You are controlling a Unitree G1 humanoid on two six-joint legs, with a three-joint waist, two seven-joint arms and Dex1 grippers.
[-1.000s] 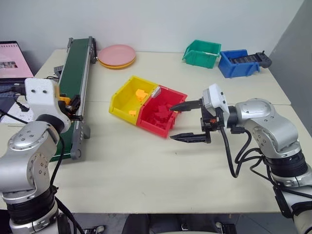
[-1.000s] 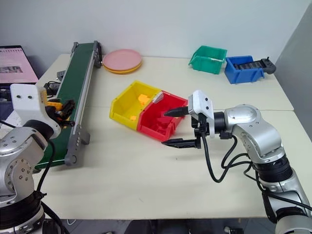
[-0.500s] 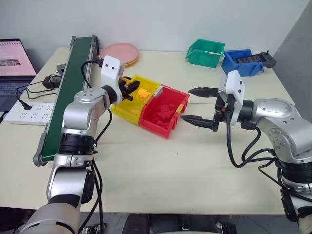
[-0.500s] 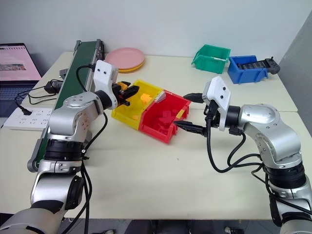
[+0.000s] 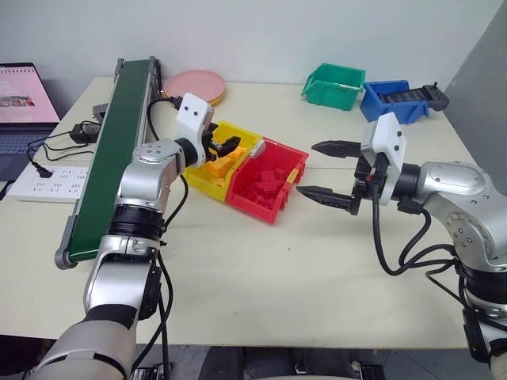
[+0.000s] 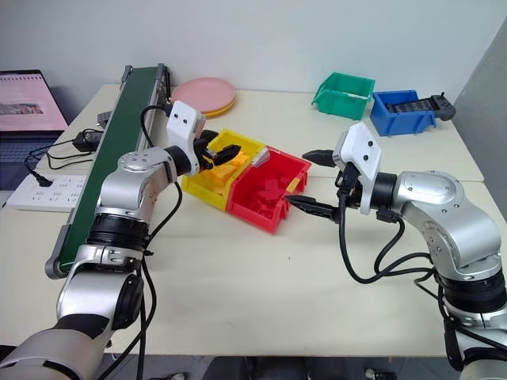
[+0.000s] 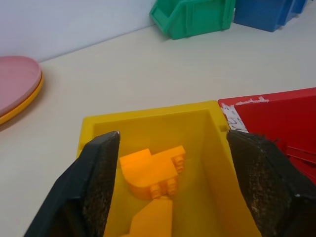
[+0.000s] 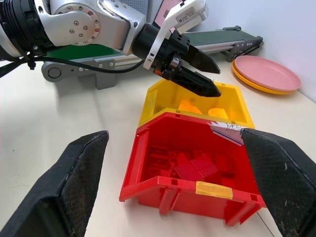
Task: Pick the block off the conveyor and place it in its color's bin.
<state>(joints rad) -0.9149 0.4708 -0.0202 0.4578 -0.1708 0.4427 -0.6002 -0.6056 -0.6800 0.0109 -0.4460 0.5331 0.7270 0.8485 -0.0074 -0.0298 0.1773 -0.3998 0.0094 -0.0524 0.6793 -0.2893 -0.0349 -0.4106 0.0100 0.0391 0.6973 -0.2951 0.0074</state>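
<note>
Orange-yellow, the block (image 7: 152,170) lies inside the yellow bin (image 7: 148,116), beneath the left end effector (image 7: 173,190), its fingers apart. Best lift straight out, clear of the walls; right end effector (image 5: 329,170) gapes idle.

A pale table (image 5: 261,293) holds a long dark green conveyor (image 5: 111,150) along its left side. Near the middle sits a yellow bin (image 5: 218,158) joined to a red bin (image 5: 265,190) holding small red bricks. The left gripper (image 5: 224,147) reaches over the yellow bin, its black fingers spread above orange pieces inside. The right gripper (image 5: 326,170) hangs just beside the red bin, fingers wide apart and empty. Farther back are pink plates (image 5: 194,85), a green bin (image 5: 333,85) and a blue bin (image 5: 392,99). A laptop (image 5: 24,103) and a power strip (image 5: 43,182) lie at the left edge.
</note>
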